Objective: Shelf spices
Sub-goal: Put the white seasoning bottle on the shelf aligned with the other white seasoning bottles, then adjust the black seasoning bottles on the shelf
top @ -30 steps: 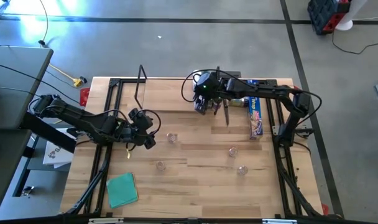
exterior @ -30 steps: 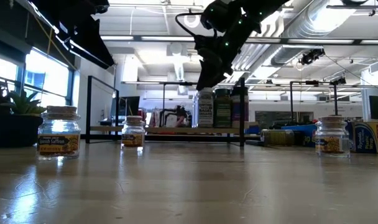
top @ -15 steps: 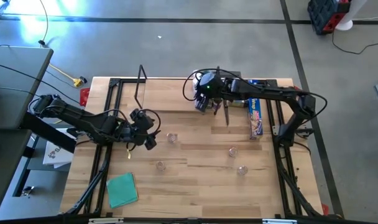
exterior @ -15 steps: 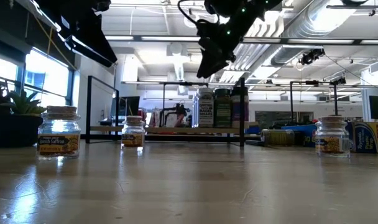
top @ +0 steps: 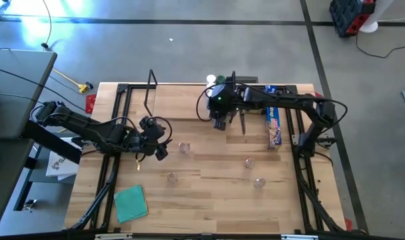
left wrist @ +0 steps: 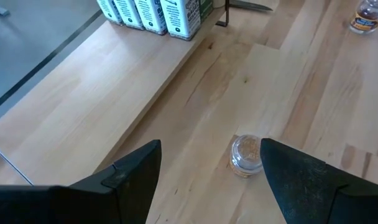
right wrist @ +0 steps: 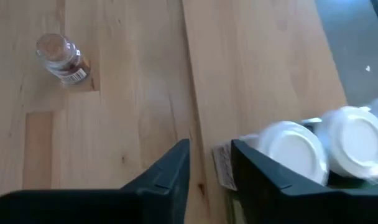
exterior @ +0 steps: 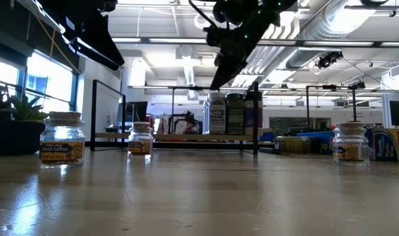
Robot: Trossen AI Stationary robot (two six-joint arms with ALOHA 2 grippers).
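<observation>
Wood tabletop (top: 209, 200): my left hand (left wrist: 211, 168) hovers open over a jar (left wrist: 246, 154) near the shelf (left wrist: 83, 106); light, slick glass, grip its sides. Right hand (right wrist: 211, 163) empty, part-closed.

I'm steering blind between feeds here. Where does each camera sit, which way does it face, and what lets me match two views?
High view: above, straight down; table, shelf, both arms.
Low view: tabletop height, level across to the room; right arm above the shelved jars.
Left wrist view: above a loose jar framed by the open left gripper.
Right wrist view: above the shelf edge; right gripper beside white-lidded jars.
Shared: that loose jar is also in the high view.
</observation>
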